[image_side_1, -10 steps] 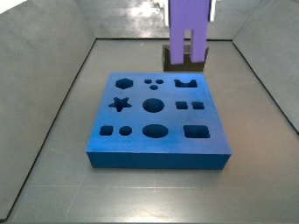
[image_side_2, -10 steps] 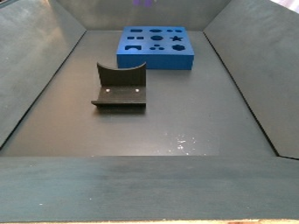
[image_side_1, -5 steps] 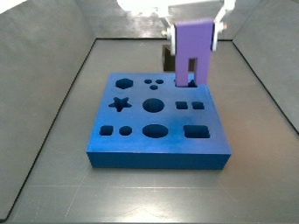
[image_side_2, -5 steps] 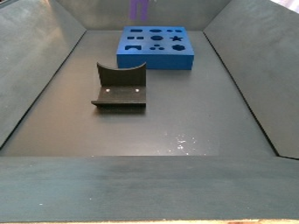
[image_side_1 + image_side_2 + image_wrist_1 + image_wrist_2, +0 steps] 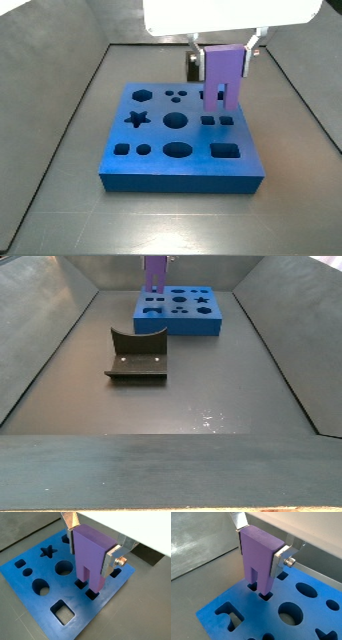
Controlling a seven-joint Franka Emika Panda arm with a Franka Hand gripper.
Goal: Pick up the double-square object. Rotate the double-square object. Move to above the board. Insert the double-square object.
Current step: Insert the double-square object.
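The double-square object (image 5: 225, 75) is a lavender block with two legs, held upright with the legs pointing down. My gripper (image 5: 223, 45) is shut on its upper part, and the silver fingers (image 5: 112, 557) clamp its two sides. It hangs over the right side of the blue board (image 5: 160, 180). The leg tips are close above the pair of small square cutouts (image 5: 217, 121). In both wrist views the block (image 5: 90, 557) (image 5: 258, 559) lines up with those cutouts in the board (image 5: 100, 604) (image 5: 258, 609). I cannot tell whether they touch.
The dark fixture (image 5: 138, 356) stands on the grey floor in front of the board (image 5: 201, 324) in a side view. Part of it shows behind the gripper (image 5: 195, 66). Grey walls enclose the floor on all sides.
My gripper has come down with the block. The leg tips are now much nearer the square cutouts.
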